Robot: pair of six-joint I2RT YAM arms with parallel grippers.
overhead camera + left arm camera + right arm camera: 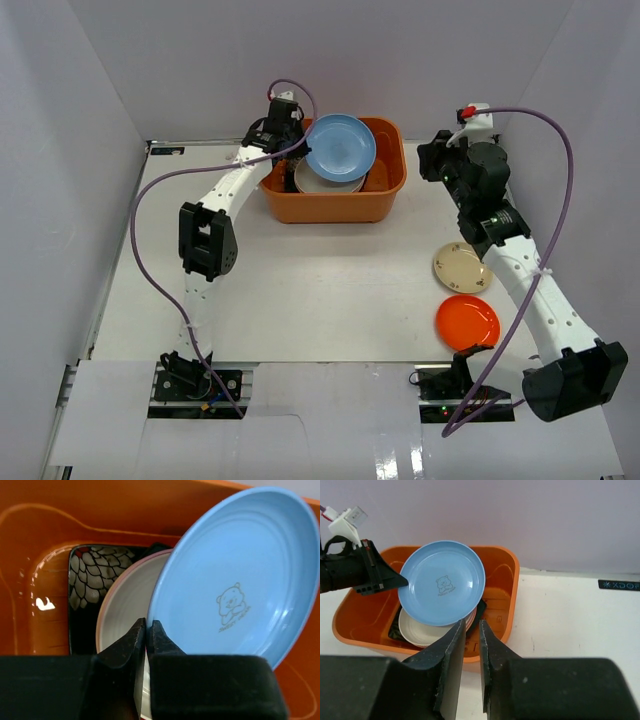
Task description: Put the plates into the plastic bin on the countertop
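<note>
My left gripper is shut on the rim of the light blue plate and holds it tilted above the orange plastic bin. A cream plate lies in the bin on a pink-rimmed plate and a dark patterned dish. A beige plate and an orange plate lie on the countertop at the right. My right gripper hangs empty right of the bin, its jaws nearly together.
White walls close in the countertop on the left, back and right. The right arm's forearm runs just right of the beige and orange plates. A purple cable loops over each arm.
</note>
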